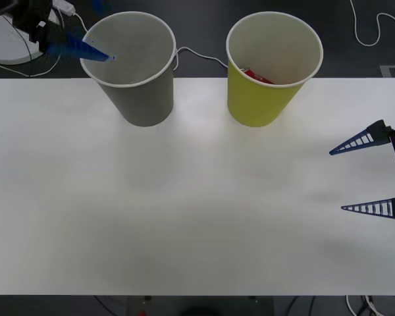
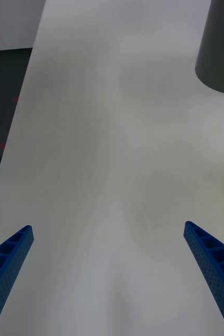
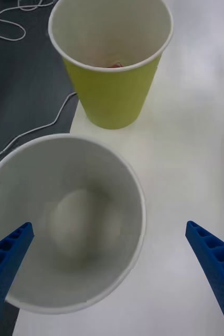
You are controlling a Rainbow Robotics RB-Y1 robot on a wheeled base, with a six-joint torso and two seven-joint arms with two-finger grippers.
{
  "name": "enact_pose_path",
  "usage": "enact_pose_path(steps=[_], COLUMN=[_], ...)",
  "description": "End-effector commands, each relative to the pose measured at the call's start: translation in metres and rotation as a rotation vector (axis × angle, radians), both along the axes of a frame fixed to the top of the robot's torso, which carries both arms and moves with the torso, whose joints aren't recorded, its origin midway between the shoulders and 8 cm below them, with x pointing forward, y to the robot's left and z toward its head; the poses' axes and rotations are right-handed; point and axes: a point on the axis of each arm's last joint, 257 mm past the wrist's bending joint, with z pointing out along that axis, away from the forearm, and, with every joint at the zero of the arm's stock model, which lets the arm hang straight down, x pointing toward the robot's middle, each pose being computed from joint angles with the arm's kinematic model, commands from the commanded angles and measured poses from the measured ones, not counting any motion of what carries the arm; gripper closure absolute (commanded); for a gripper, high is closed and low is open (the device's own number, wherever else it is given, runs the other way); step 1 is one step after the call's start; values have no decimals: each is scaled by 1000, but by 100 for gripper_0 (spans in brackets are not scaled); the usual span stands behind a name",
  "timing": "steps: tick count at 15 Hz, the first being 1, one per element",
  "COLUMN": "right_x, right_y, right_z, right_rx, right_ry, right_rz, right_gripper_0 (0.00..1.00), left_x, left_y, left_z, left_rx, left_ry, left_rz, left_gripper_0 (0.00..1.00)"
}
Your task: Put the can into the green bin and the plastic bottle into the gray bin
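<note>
The gray bin (image 1: 139, 79) stands at the table's back left, and the green bin (image 1: 271, 72) stands to its right. The red can (image 1: 257, 76) lies inside the green bin, and a sliver of the can (image 3: 115, 65) peeks over the rim in the left wrist view. My left gripper (image 1: 95, 52) hovers open over the gray bin's left rim, looking down into the gray bin (image 3: 64, 226), with the green bin (image 3: 114, 100) beyond. A pale blurred oval lies on its bottom; I cannot tell whether it is the plastic bottle. My right gripper (image 1: 337, 180) hangs open and empty at the table's right edge.
The white table (image 1: 184, 217) stretches bare in front of the two bins. Thin white cables (image 1: 197, 54) run over the dark floor behind the table. A white round object (image 1: 6, 43) sits at the far left behind the left arm.
</note>
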Motion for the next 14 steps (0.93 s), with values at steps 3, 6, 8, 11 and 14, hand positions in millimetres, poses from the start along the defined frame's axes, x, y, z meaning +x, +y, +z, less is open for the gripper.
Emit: enact_pose_path(steps=[3,6,8,11,14], right_x=[0,0,0,0,0], right_y=[0,0,0,0,0], right_z=[0,0,0,0,0], right_rx=[0,0,0,0,0], right_ry=[0,0,0,0,0], right_rz=[0,0,0,0,0], right_gripper_0=[0,0,0,0,0], left_x=[-15,-35,-55,-82,-102], left_y=[47,63,65,66,69], left_z=[-33,-63,-82,-105,-124], left_rx=[-5,29,41,61,71], left_ry=[-44,-65,-64,-61,-51], left_rz=[-29,-72,-101,-138,-164], left_gripper_0=[0,0,0,0,0])
